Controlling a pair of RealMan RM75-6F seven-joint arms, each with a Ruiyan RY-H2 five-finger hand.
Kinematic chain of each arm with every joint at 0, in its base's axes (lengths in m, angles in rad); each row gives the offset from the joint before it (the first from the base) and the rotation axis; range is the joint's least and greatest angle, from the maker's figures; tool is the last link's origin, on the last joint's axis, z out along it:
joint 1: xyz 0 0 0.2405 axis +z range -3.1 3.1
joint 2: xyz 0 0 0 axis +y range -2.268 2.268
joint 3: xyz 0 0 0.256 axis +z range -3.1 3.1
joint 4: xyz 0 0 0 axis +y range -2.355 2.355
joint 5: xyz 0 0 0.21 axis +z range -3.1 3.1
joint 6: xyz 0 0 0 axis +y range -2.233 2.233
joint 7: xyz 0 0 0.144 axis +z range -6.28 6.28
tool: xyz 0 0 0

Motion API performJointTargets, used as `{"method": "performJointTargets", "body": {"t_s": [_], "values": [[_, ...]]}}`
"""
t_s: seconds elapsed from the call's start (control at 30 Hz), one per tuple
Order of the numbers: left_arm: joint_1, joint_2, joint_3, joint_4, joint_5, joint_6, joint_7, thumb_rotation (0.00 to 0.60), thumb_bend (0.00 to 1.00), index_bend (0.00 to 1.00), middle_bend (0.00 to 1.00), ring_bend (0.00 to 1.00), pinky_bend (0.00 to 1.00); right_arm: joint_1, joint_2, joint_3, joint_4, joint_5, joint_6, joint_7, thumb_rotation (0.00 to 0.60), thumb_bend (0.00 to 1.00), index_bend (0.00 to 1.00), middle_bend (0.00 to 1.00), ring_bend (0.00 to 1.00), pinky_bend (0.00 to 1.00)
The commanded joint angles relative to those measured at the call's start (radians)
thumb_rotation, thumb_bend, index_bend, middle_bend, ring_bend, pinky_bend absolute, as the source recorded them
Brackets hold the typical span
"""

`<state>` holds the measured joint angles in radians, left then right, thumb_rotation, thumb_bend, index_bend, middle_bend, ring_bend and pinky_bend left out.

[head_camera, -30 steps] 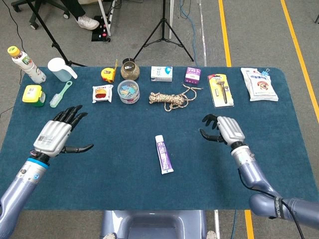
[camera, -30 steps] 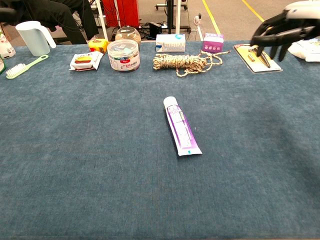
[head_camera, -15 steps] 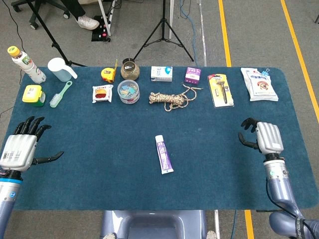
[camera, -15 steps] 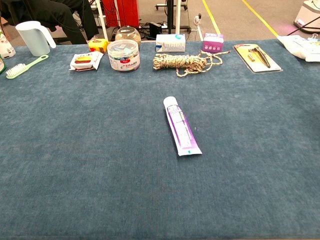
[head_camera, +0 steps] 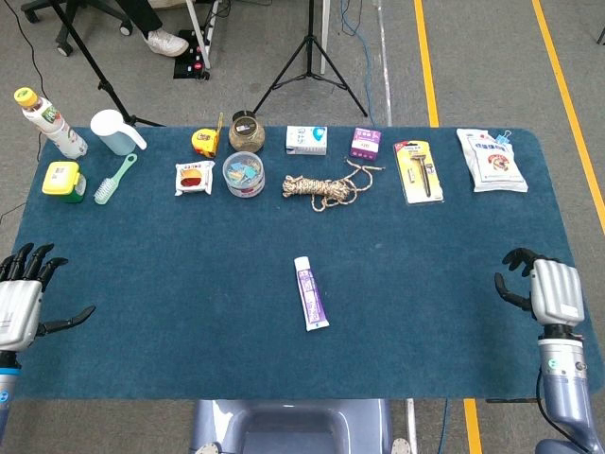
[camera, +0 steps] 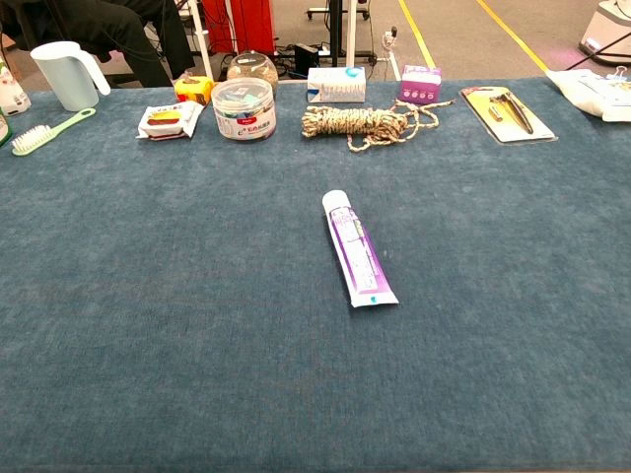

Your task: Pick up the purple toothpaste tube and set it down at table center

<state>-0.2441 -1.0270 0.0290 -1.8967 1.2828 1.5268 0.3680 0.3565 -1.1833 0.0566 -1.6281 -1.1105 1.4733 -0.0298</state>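
The purple toothpaste tube lies flat near the middle of the blue table, white cap toward the far side; the chest view shows the tube untouched. My left hand hovers at the table's left front edge, fingers spread, holding nothing. Over at the right front edge my right hand is empty too, with its fingers loosely apart. Both hands are far from the tube and outside the chest view.
Along the far edge stand a bottle, a pitcher, a brush, a yellow-green box, a snack packet, a clear tub, a rope coil, small boxes, a razor pack and a pouch.
Both hands have drawn back from the table's middle to its outer front edges, left going left, right going right. The tube has stayed where it lay.
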Motion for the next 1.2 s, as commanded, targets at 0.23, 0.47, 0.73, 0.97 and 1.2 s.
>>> {"method": "performJointTargets", "body": {"t_s": [0.23, 0.47, 0.73, 0.97, 1.2], "values": [[0.063, -0.004, 0.035, -0.011, 0.076, 0.032, 0.013, 0.298, 0.05, 0.23, 0.14, 0.05, 0.12, -0.071, 0.006, -0.003, -0.030, -0.058, 0.039, -0.047, 0.500, 0.45, 0.46, 0.51, 0.54, 0.47], [0.078, 0.012, 0.059, -0.010, 0.161, 0.009, -0.010, 0.301, 0.05, 0.23, 0.14, 0.05, 0.12, -0.102, 0.012, -0.006, -0.042, -0.111, 0.037, -0.051, 0.502, 0.45, 0.46, 0.51, 0.54, 0.47], [0.086, 0.014, 0.072, -0.012, 0.246, -0.008, -0.019, 0.301, 0.05, 0.23, 0.14, 0.05, 0.12, -0.132, 0.022, -0.007, -0.078, -0.166, 0.051, -0.068, 0.505, 0.45, 0.46, 0.51, 0.54, 0.47], [0.106, 0.025, 0.065, -0.024, 0.263, 0.000, -0.028, 0.301, 0.05, 0.23, 0.14, 0.05, 0.12, -0.160, 0.027, 0.001, -0.088, -0.191, 0.062, -0.066, 0.503, 0.45, 0.46, 0.51, 0.54, 0.47], [0.113, 0.045, 0.045, -0.038, 0.273, 0.005, -0.020, 0.304, 0.05, 0.23, 0.14, 0.05, 0.12, -0.188, 0.031, 0.015, -0.081, -0.198, 0.069, -0.045, 0.503, 0.45, 0.46, 0.51, 0.54, 0.47]]}}
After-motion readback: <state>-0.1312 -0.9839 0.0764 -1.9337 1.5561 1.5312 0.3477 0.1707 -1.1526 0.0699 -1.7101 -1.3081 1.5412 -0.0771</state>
